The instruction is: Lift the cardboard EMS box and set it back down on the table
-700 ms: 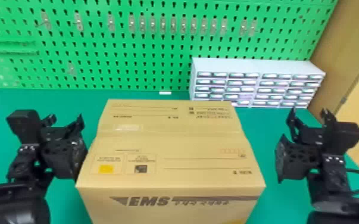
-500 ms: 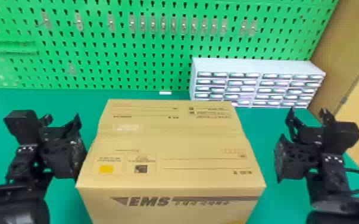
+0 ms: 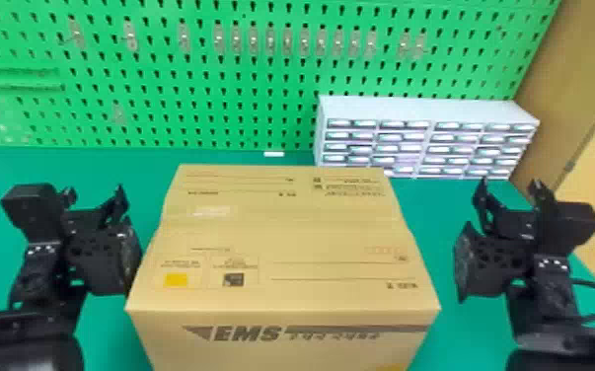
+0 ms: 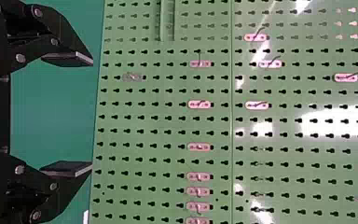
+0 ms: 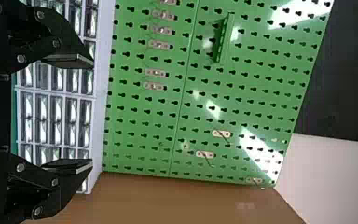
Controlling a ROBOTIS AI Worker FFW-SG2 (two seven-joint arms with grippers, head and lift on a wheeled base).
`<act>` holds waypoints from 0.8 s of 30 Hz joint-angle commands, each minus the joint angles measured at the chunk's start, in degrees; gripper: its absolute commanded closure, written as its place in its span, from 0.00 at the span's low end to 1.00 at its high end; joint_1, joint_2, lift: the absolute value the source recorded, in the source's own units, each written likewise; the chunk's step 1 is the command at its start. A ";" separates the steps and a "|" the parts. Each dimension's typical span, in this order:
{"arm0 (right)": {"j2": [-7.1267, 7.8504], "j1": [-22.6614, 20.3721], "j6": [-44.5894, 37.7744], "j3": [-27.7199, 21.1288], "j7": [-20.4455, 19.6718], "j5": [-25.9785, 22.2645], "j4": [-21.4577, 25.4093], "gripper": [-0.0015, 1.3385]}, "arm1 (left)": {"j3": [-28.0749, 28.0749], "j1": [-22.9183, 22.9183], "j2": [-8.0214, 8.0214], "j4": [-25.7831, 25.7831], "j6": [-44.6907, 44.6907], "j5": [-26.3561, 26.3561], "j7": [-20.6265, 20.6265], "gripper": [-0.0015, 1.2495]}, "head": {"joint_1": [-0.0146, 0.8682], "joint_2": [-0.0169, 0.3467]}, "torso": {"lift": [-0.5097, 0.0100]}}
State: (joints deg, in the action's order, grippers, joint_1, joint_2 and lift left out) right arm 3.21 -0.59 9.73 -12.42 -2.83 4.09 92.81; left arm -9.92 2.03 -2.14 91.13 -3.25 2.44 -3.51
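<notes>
The cardboard EMS box (image 3: 281, 241) stands between my two arms, its printed top and front face showing; its base is hidden. At its left side, my left gripper (image 3: 94, 193) is open and points toward the back, its body close against the box's edge; whether they touch I cannot tell. My right gripper (image 3: 509, 186) is open too, with a strip of green table between it and the box's right side. Nothing lies between the fingertips of the left gripper (image 4: 92, 113) in the left wrist view, nor of the right gripper (image 5: 93, 114) in the right wrist view.
A green pegboard (image 3: 261, 79) with hooks stands behind the green table (image 3: 113, 163). A white drawer unit (image 3: 424, 106) sits at the back right, beside a brown panel (image 3: 557, 98). A small white piece (image 3: 274, 154) lies near the pegboard's foot.
My left gripper has shifted slightly to the left, its fingertips a little farther from the box. The right gripper has barely moved, and the box has stayed where it was.
</notes>
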 commanded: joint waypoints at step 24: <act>0.31 0.15 -0.76 0.38 -0.07 0.84 0.00 0.38 | 0.25 0.08 0.03 0.01 0.00 0.29 0.00 0.37 | 0.78 0.01 | 0.90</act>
State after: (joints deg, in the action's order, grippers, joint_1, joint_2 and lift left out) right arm 3.43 -0.48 9.08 -12.02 -2.90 4.78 92.81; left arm -9.67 2.16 -2.17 91.15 -3.25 2.72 -3.52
